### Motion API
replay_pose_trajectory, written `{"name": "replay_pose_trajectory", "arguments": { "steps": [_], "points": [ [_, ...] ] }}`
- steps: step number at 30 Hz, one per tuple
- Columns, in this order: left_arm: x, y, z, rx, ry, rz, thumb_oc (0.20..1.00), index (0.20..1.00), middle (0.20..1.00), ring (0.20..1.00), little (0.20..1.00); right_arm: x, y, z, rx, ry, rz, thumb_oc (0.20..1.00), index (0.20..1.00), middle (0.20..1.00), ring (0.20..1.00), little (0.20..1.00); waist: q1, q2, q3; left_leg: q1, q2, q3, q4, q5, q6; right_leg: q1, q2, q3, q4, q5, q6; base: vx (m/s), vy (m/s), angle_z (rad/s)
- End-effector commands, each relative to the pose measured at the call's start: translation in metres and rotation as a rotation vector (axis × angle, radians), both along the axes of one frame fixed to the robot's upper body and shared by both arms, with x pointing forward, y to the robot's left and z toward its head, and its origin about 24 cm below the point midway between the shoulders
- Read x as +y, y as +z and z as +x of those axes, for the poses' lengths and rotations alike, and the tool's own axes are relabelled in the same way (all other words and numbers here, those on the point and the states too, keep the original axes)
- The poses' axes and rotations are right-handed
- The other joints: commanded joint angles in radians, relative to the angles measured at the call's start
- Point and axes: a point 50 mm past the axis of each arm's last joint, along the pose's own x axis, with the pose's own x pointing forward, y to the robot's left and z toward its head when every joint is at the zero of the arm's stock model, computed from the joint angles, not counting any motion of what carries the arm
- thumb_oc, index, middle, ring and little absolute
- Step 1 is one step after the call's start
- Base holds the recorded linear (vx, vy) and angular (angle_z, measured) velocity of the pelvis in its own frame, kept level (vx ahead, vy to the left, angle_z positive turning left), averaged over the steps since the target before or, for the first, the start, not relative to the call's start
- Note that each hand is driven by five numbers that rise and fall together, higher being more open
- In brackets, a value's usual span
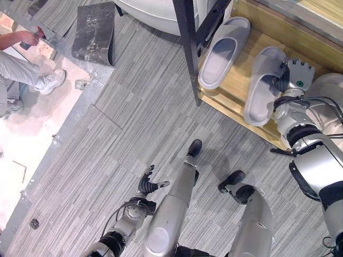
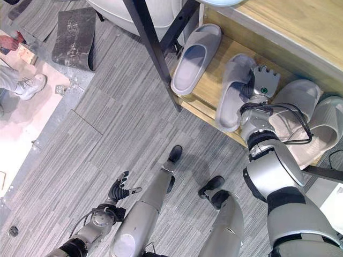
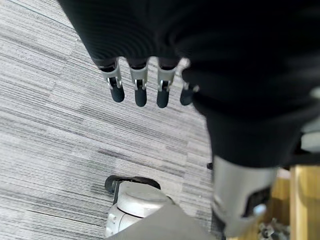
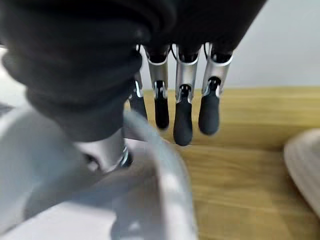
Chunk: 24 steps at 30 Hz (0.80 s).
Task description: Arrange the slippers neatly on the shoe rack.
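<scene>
Grey plank floor ran under wooden shoe rack [image 1: 236, 101] at 2 o'clock. We gripped second slipper [image 1: 261, 85] with right hand [image 1: 292, 75], thumb inside strap, beside first slipper [image 1: 222, 52] at its 10 o'clock. Placing step seemed underway; next we judged squaring it parallel, then letting go. Left hand [image 1: 149, 184] hung relaxed at 7 o'clock, empty.

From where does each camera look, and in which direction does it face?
Left eye view: head, facing down at rack and slipper; left hand and right hand show.
Right eye view: beside it, same scene.
Left wrist view: along its straight fingers, towards floor.
Right wrist view: along its fingers, towards rack; slipper's strap by its thumb.
Shared: eye views and right wrist view show that slipper.
</scene>
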Motion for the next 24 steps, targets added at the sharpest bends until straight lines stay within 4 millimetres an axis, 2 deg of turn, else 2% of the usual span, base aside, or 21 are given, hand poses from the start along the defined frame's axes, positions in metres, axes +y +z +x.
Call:
{"name": "replay_pose_trajectory", "arguments": {
  "steps": [1,5,6,7,8,9,11,15,16,18,22,24],
  "points": [
    [-0.018,0.005,0.007,-0.040,-0.005,-0.053,1.000,1.000,1.000,1.000,1.000,-0.018,0.026,-0.005,-0.086,-0.050,0.062,1.000,1.000,1.000,1.000,1.000,0.010,0.022,-0.008,0.015,-0.018,0.035,0.119,-0.152,0.043,0.053,0.074,0.053,-0.070,-0.020,0.061,0.00,0.000,0.00],
    [-0.015,-0.003,0.005,-0.005,0.017,-0.034,1.000,1.000,1.000,1.000,1.000,-0.002,0.030,0.000,-0.139,0.027,0.130,1.000,1.000,1.000,1.000,1.000,-0.002,0.011,-0.009,0.049,-0.012,0.035,0.087,-0.145,0.042,0.082,0.082,0.050,-0.104,-0.010,0.063,0.00,0.000,0.00],
    [-0.015,-0.005,0.005,0.010,0.021,-0.027,1.000,1.000,1.000,1.000,1.000,0.009,0.032,0.003,-0.159,0.077,0.152,1.000,1.000,1.000,1.000,1.000,-0.009,0.005,-0.009,0.066,-0.007,0.037,0.069,-0.141,0.041,0.095,0.087,0.051,-0.121,-0.002,0.064,0.02,0.000,-0.05],
    [-0.015,-0.005,0.005,0.010,0.021,-0.027,1.000,1.000,1.000,1.000,1.000,0.009,0.032,0.003,-0.159,0.077,0.152,1.000,1.000,1.000,1.000,1.000,-0.009,0.005,-0.008,0.068,-0.007,0.037,0.067,-0.141,0.041,0.097,0.088,0.051,-0.122,-0.002,0.064,0.02,0.001,-0.06],
    [-0.014,-0.008,0.004,0.026,0.032,-0.019,1.000,1.000,1.000,1.000,1.000,0.025,0.040,0.006,-0.196,0.144,0.181,1.000,1.000,1.000,1.000,1.000,-0.017,-0.003,-0.009,0.082,-0.002,0.041,0.053,-0.138,0.039,0.108,0.093,0.052,-0.138,0.007,0.065,0.01,0.002,-0.05],
    [-0.014,-0.008,0.005,0.026,0.032,-0.019,1.000,1.000,1.000,1.000,1.000,0.025,0.040,0.006,-0.196,0.145,0.181,1.000,1.000,1.000,1.000,1.000,-0.017,-0.003,-0.008,0.083,-0.002,0.042,0.052,-0.138,0.039,0.109,0.093,0.053,-0.139,0.008,0.065,0.01,0.002,-0.06],
    [-0.014,-0.011,0.003,0.042,0.044,-0.014,1.000,1.000,1.000,1.000,1.000,0.038,0.044,0.007,-0.234,0.200,0.218,1.000,1.000,1.000,1.000,1.000,-0.026,-0.012,-0.009,0.102,0.004,0.045,0.037,-0.135,0.038,0.124,0.098,0.055,-0.157,0.017,0.067,0.01,-0.002,-0.10],
    [-0.014,-0.015,0.003,0.064,0.068,-0.008,1.000,1.000,1.000,1.000,1.000,0.071,0.054,0.005,-0.348,0.342,0.287,1.000,1.000,1.000,1.000,1.000,-0.050,-0.033,-0.010,0.133,0.015,0.048,0.014,-0.134,0.034,0.152,0.109,0.061,-0.183,0.025,0.069,0.02,-0.010,-0.06],
    [-0.014,-0.015,0.003,0.064,0.068,-0.008,1.000,1.000,1.000,1.000,1.000,0.071,0.053,0.005,-0.347,0.341,0.288,1.000,1.000,1.000,1.000,1.000,-0.050,-0.033,-0.010,0.134,0.015,0.048,0.014,-0.134,0.034,0.153,0.110,0.061,-0.184,0.025,0.069,0.01,-0.014,-0.09],
    [-0.014,-0.016,0.004,0.068,0.096,-0.016,1.000,1.000,1.000,1.000,1.000,0.086,0.062,-0.001,-0.432,0.415,0.320,1.000,1.000,1.000,1.000,1.000,-0.067,-0.041,-0.008,0.143,0.017,0.055,0.017,-0.138,0.033,0.162,0.115,0.066,-0.187,0.022,0.068,0.01,-0.002,-0.06],
    [-0.016,-0.017,0.004,0.072,0.107,-0.021,1.000,1.000,1.000,1.000,1.000,0.089,0.056,-0.008,-0.501,0.441,0.393,1.000,1.000,1.000,1.000,1.000,-0.084,-0.041,-0.003,0.148,0.019,0.058,0.018,-0.142,0.033,0.168,0.116,0.066,-0.190,0.021,0.070,0.00,0.007,-0.05],
    [-0.017,-0.015,0.005,0.059,0.108,-0.025,1.000,1.000,1.000,1.000,1.000,0.089,0.044,-0.011,-0.515,0.445,0.473,1.000,1.000,1.000,1.000,1.000,-0.094,-0.039,0.001,0.149,0.020,0.061,0.018,-0.143,0.035,0.170,0.115,0.066,-0.191,0.023,0.073,-0.01,0.006,-0.04]
  ]
}}
